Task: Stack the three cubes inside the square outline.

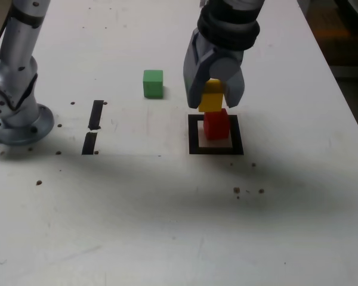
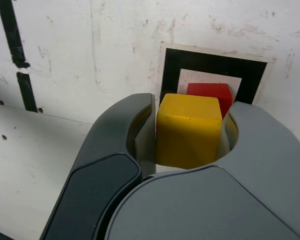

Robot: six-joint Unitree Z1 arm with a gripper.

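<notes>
The green cube [image 1: 153, 84] sits by itself on the surface [image 1: 137, 220], at the exterior view's left of the tool and well in from the surface's right edge in that view. It should be left alone for now; a lowering path that keeps to the outline's side will not disturb it.

Next along, the tool [image 1: 215, 100] is closed on the yellow cube [image 2: 189, 131], its jaws against two opposite sides, and holds it up near the red cube. The step in hand, as I judge it, is setting yellow on red. The red cube [image 1: 216, 124] stands inside the square outline [image 1: 194, 136], nearer the frame's right side than its left in the exterior view, and looks slightly turned against yellow.

To do this well, bring yellow fully over red before going down, matching their faces by a small turn of the wrist if needed. Whether yellow's underside already clears red's top is hard to tell, so check the height before any sideways move; a low pass could shove red towards the outline's right corners. Then lower straight and slowly, let yellow bear flat, open the jaws evenly, and rise straight up, so neither jaw drags the pair.
</notes>
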